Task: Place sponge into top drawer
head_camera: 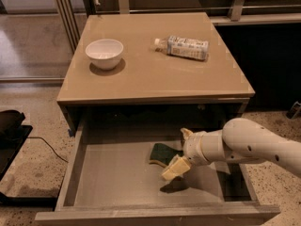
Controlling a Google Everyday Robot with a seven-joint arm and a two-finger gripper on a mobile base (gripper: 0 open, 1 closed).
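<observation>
The top drawer [113,182] is pulled out under the tan-topped cabinet, its grey bottom showing. The sponge [162,153], dark green on top with a yellow edge, lies low in the drawer, right of its middle. My gripper [181,149] reaches in from the right on a white arm. Its two cream fingers [175,167] are spread apart, with the sponge just at their tips on the left. The sponge looks to rest on the drawer bottom. I cannot tell whether the lower finger still touches it.
On the cabinet top [141,74] stand a white bowl [104,52] at the left and a white-labelled plastic bottle [184,47] lying on its side at the right. A black object with a cable [9,126] lies on the floor at the left.
</observation>
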